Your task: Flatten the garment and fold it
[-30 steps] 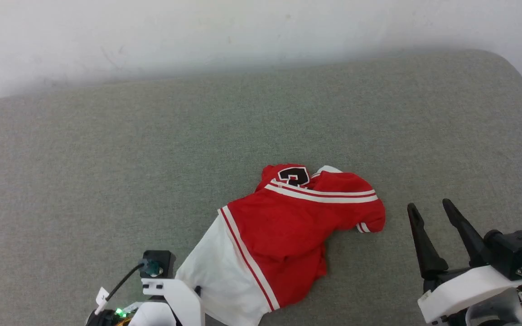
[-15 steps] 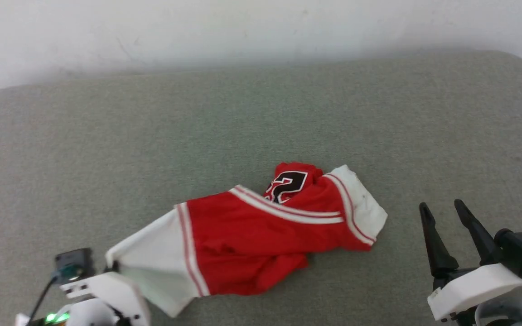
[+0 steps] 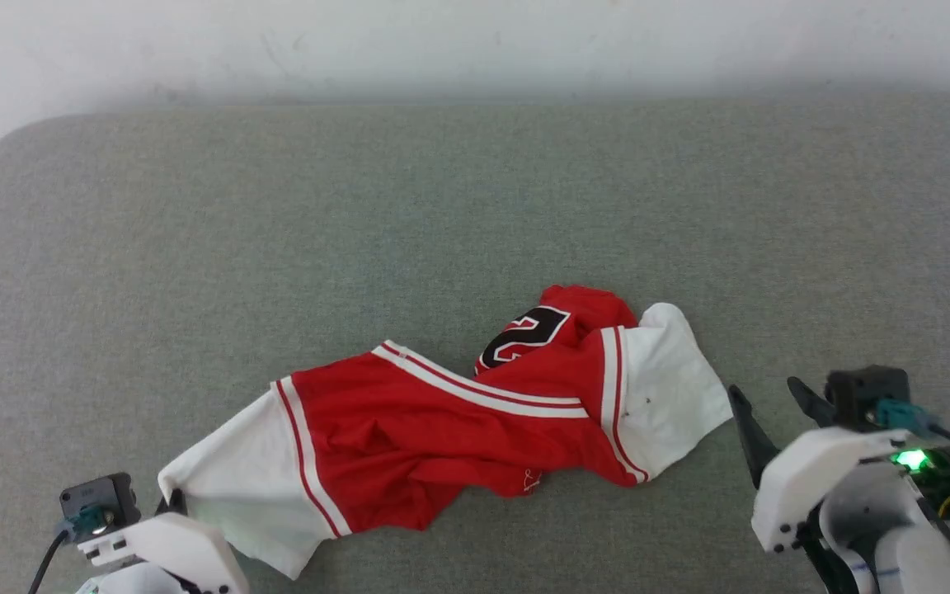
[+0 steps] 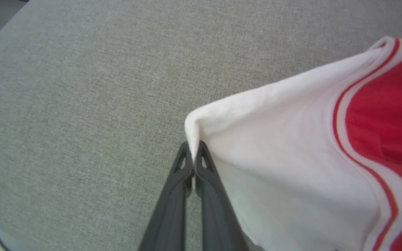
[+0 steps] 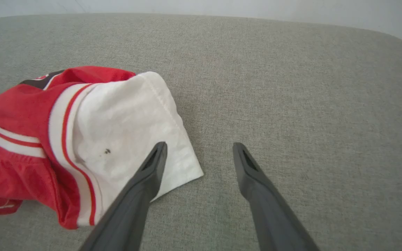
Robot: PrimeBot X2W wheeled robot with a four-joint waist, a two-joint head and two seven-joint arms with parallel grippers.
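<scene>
one black numeral 2 (image 3: 524, 337) shows on the crumpled red garment (image 3: 434, 417).

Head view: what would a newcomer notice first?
A crumpled red jersey T-shirt with white sleeves sprawls across the near middle of the grey fabric surface. The left gripper pinches the corner of one white sleeve at lower left; the right gripper stands open beside the other sleeve.

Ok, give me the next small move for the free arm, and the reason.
Probably ease the open right end effector onto the near corner of the white sleeve beside it and close. The left end effector is shut on the opposite sleeve, and the garment lies bunched between, so a second grip should let it stretch flat.
</scene>
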